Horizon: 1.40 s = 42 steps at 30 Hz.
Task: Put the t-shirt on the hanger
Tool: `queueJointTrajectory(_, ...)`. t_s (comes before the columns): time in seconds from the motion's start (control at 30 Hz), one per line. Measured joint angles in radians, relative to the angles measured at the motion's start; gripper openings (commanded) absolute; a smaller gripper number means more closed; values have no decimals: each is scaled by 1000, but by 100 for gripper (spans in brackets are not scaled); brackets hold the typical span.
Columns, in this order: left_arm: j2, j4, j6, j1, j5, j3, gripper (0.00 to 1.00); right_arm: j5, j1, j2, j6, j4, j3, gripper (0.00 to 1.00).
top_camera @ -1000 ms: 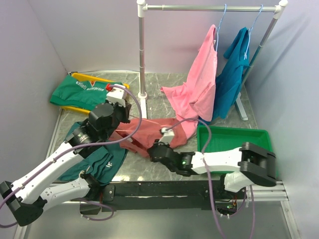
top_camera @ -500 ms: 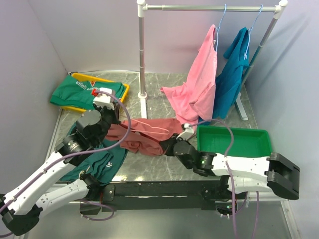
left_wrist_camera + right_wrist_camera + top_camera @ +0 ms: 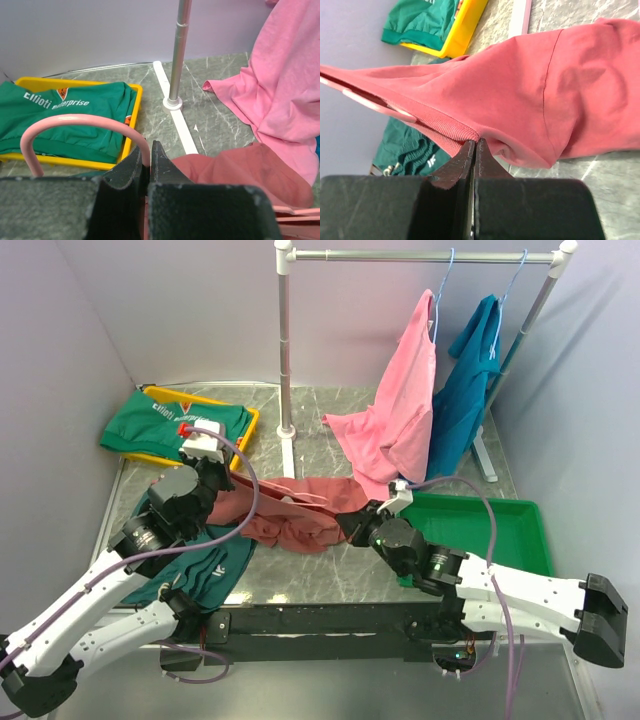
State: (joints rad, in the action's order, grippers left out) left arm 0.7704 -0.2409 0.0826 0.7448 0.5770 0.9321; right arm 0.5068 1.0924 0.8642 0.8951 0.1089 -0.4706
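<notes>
Marble table [image 3: 300, 578], several t-shirts [image 3: 305, 512], three hangers [image 3: 80, 118]

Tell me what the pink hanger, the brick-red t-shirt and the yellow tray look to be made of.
The hanger: thin round rod bent in a smooth curve, even salmon-pink coat; likely coated wire, possibly plastic.
The t-shirt: matte, soft knit cloth; it drapes in folds and has a ribbed edge.
The yellow tray: smooth, slightly shiny rigid rim; probably moulded plastic.
</notes>
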Motion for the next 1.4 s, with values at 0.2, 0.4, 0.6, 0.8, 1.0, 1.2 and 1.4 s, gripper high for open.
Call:
queueJointTrajectory(0.2,-1,13,-14,0,5,0,1,-8,0,-8,-67,-126,-97,0)
queueJointTrajectory(0.4,0,20,-32,0,10,1,1,-13,-1,2,-169,-273,-293,0)
queueJointTrajectory(0.6,8,32,-43,0,3,36,1,-52,0,97,-288,-385,-576,0)
queueJointTrajectory(0.8,90,55,-73,0,-19,222,1,-108,26,369,-415,-546,-1018,0)
queueJointTrajectory(1.0,166,47,-95,0,-115,507,1,-117,47,594,-537,-687,-1513,0)
queueJointTrajectory(1.2,165,41,-97,0,-192,586,1,-196,2,589,-589,-703,-1591,16)
queueJointTrajectory(1.4,164,-52,-109,0,-336,509,1,-487,-197,470,-562,-666,-1273,15)
